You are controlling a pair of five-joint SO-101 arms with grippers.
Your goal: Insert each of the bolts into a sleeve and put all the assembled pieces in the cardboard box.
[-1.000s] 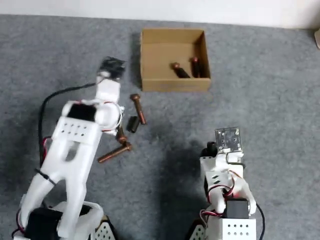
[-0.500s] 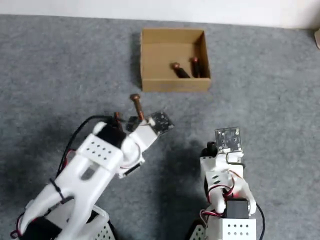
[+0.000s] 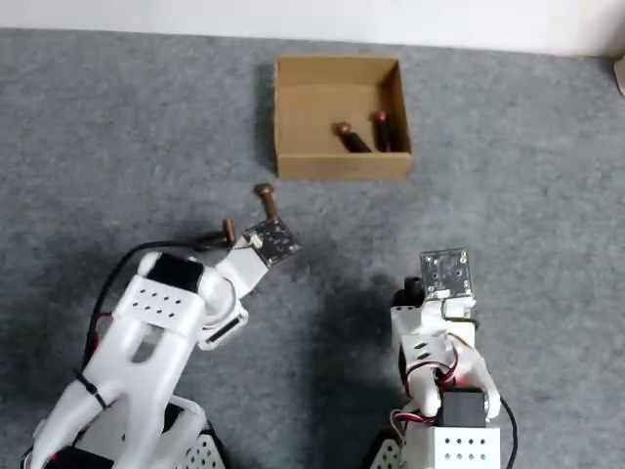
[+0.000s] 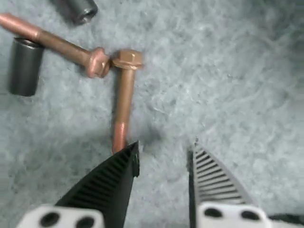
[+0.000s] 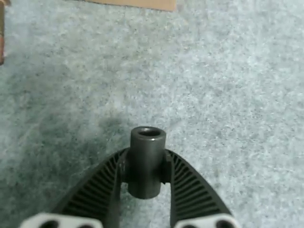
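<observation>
Cardboard box [image 3: 337, 166] sat open side up at the far middle of the grey carpet [image 3: 518, 205]. Two assembled pieces lay in its right half. One piece [image 3: 352, 140] lay slanted and the other piece [image 3: 383, 130] was just beside it, near the right wall. Each showed a copper head and a dark body.

The held sleeve [image 5: 148, 142] stood upright with its open bore toward the wrist camera. It was clamped between the two fingers of the right gripper [image 5: 146, 159], with carpet behind it. In the high view the right arm [image 3: 439, 342] stood on the near side of the carpet, well apart from the box.

Two bare bolts lay on the carpet ahead of the left gripper [image 4: 164, 154], their heads touching. The first bolt [image 4: 122, 104] ran its shank back to the tip of one finger [image 4: 114, 175], which hid its end. The second bolt [image 4: 57, 43] slanted away from it. The near sleeve [image 4: 24, 66] lay just beside the second bolt's threaded end; contact could not be told. The far sleeve [image 4: 78, 8] lay beyond, cut by the frame edge. The left gripper was released, jaws apart, with carpet showing in the gap.

In the high view the left arm [image 3: 156, 322] angled toward the box. One of the bolts [image 3: 266, 198] showed past its wrist, between arm and box.
</observation>
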